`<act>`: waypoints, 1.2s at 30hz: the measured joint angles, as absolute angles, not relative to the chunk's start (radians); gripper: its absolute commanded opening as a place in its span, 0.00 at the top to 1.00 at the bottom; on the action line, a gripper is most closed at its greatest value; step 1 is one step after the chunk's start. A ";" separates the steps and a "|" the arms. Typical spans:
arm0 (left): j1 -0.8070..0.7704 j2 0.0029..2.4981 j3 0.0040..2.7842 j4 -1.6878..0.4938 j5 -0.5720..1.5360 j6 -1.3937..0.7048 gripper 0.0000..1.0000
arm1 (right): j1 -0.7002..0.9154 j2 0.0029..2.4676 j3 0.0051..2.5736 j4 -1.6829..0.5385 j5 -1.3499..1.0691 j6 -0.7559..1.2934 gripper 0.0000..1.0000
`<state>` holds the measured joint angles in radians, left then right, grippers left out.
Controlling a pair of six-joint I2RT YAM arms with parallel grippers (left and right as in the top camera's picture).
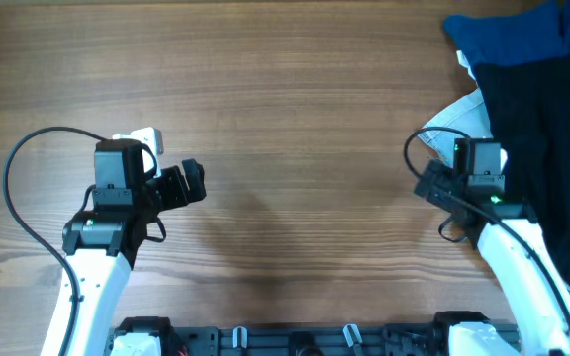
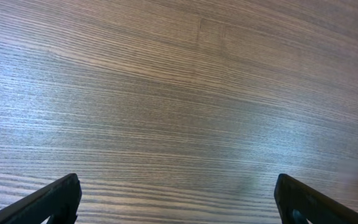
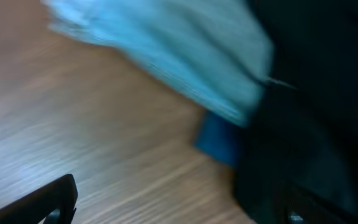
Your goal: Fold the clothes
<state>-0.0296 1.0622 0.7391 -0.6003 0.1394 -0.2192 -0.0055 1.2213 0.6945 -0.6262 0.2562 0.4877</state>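
Observation:
The black shorts (image 1: 547, 129) lie in a heap at the right edge of the table, running from the far right down toward the front. They fill the right side of the right wrist view (image 3: 316, 112), which is blurred. My right gripper (image 3: 179, 199) is open and empty, over bare wood at the left edge of the shorts, its right finger over the black fabric; in the overhead view the right gripper (image 1: 468, 148) sits next to the heap. My left gripper (image 1: 191, 183) is open and empty above bare wood at the left, also in its wrist view (image 2: 178, 199).
A light-blue denim garment (image 1: 455, 119) pokes out from under the shorts and shows in the right wrist view (image 3: 166, 43). A royal-blue cloth (image 1: 513, 30) lies at the far right corner; a piece shows in the right wrist view (image 3: 219, 138). The wooden table (image 1: 295, 89) spans the view.

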 measured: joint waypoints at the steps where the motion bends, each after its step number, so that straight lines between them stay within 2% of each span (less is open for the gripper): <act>1: -0.030 1.062 0.739 -0.600 0.139 -0.219 0.00 | -0.015 1.251 0.695 -0.645 0.307 0.527 0.00; 7: -0.030 1.062 0.739 -0.600 0.140 -0.219 0.00 | -0.088 1.449 0.696 -0.646 0.433 0.674 0.02; 8: -0.030 1.062 0.739 -0.600 0.139 -0.219 0.00 | -0.103 1.495 0.696 -0.639 0.439 0.682 0.14; 9: -0.030 1.062 0.739 -0.600 0.139 -0.219 0.00 | -0.113 1.521 0.696 -0.632 0.443 0.696 0.33; 10: -0.030 1.062 0.739 -0.600 0.139 -0.219 0.00 | -0.121 1.535 0.702 -0.627 0.447 0.712 0.83; 11: -0.030 1.062 0.739 -0.600 0.140 -0.219 0.00 | -0.124 1.537 0.704 -0.628 0.450 0.717 0.87; 14: -0.030 1.062 0.739 -0.600 0.140 -0.219 0.00 | -0.130 1.535 0.708 -0.648 0.445 0.711 0.91; 15: -0.030 1.062 0.739 -0.599 0.140 -0.219 0.00 | -0.132 1.525 0.719 -0.670 0.434 0.698 0.96; 17: -0.030 1.062 0.739 -0.596 0.140 -0.219 0.00 | -0.135 1.437 0.805 -0.727 0.364 0.588 0.96; 20: -0.030 1.062 0.739 -0.582 0.140 -0.219 0.00 | -0.141 1.286 0.986 -0.730 0.160 0.363 0.96; 22: -0.030 1.062 0.739 -0.576 0.140 -0.219 0.00 | -0.125 1.184 1.050 -0.718 -0.067 0.221 0.96; 24: -0.030 1.062 0.739 -0.565 0.140 -0.219 0.00 | -0.056 1.157 1.052 -0.718 -0.225 0.137 0.96; 26: -0.030 1.062 0.739 -0.556 0.140 -0.219 0.00 | 0.093 1.180 1.052 -0.717 -0.337 0.067 0.96; 30: -0.030 1.063 0.739 -0.552 0.140 -0.219 0.00 | 0.371 1.311 1.052 -0.620 -0.400 0.002 0.96; 31: -0.030 1.062 0.740 -0.552 0.141 -0.220 0.00 | 0.436 1.373 1.052 -0.514 -0.411 0.010 0.91; 32: -0.030 1.063 0.740 -0.552 0.143 -0.220 0.00 | 0.477 1.421 1.049 -0.416 -0.416 0.031 0.68; 34: -0.030 1.064 0.741 -0.553 0.147 -0.219 0.00 | 0.544 1.512 1.047 -0.187 -0.425 0.083 0.35; 35: -0.030 1.064 0.741 -0.553 0.150 -0.220 0.00 | 0.572 1.541 1.048 -0.114 -0.425 0.101 0.00; 36: -0.030 1.064 0.741 -0.553 0.159 -0.220 0.00 | 0.586 1.549 1.048 -0.096 -0.410 0.128 0.00</act>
